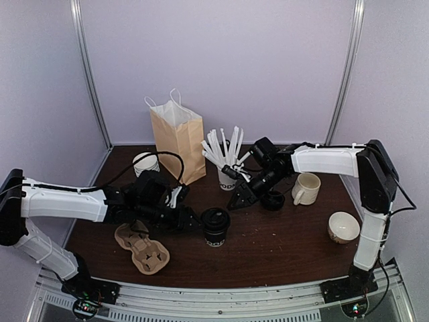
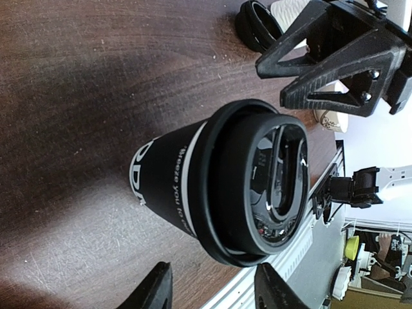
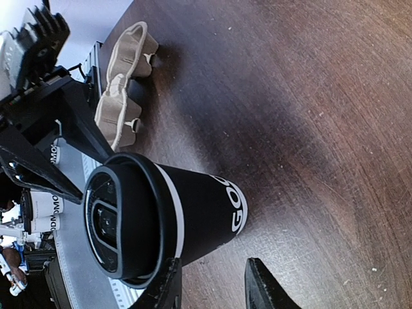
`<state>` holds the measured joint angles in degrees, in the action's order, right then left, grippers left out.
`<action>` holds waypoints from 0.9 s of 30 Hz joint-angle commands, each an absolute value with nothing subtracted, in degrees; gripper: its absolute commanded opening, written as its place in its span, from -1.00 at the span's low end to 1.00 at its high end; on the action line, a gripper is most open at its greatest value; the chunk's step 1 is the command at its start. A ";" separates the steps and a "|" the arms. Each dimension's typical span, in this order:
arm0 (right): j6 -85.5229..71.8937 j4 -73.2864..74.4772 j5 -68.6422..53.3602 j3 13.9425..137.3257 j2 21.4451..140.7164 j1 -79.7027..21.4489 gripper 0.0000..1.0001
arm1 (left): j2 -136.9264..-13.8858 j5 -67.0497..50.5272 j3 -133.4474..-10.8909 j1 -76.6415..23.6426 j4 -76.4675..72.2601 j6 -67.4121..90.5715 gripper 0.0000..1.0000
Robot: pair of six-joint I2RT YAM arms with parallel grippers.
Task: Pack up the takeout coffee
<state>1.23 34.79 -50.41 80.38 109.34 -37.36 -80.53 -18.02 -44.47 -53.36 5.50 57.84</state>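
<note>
The takeout coffee (image 1: 216, 227) is a black paper cup with white lettering and a black lid, standing upright mid-table. It fills the left wrist view (image 2: 212, 187) and the right wrist view (image 3: 161, 212). My left gripper (image 1: 190, 221) is just left of the cup, open and empty, its fingertips short of the cup (image 2: 215, 293). My right gripper (image 1: 241, 196) is behind and right of the cup, open and empty (image 3: 215, 290), close to the cup's side but not around it. A beige pulp cup carrier (image 1: 141, 247) lies front left; it also shows in the right wrist view (image 3: 122, 77).
A tan paper bag (image 1: 177, 137) stands open at the back. A stack of white-rimmed cups (image 1: 146, 163) is to its left, and a cup of white sticks (image 1: 228, 176) to its right. A loose black lid (image 1: 273, 199), a cream mug (image 1: 305, 188) and a cream bowl (image 1: 343, 227) sit on the right.
</note>
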 commanded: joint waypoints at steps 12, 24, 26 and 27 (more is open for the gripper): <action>-2.75 32.35 -56.64 81.75 112.82 -37.15 -0.24 | -83.61 -18.28 -44.49 -52.96 1.67 57.39 -0.11; -5.14 31.06 -57.77 81.61 111.88 -36.52 -0.19 | -85.27 -19.07 -44.55 -52.03 4.60 58.27 -0.13; -6.11 30.67 -57.78 81.92 111.70 -35.83 -0.19 | -85.14 -19.06 -44.85 -52.03 5.36 58.04 -0.13; -6.61 30.24 -57.91 81.94 111.70 -35.41 -0.19 | -85.11 -19.14 -45.03 -52.03 5.58 57.94 -0.13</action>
<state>-4.29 32.08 -55.81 80.75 112.84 -36.58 -83.61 -20.43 -44.49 -52.60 2.90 57.89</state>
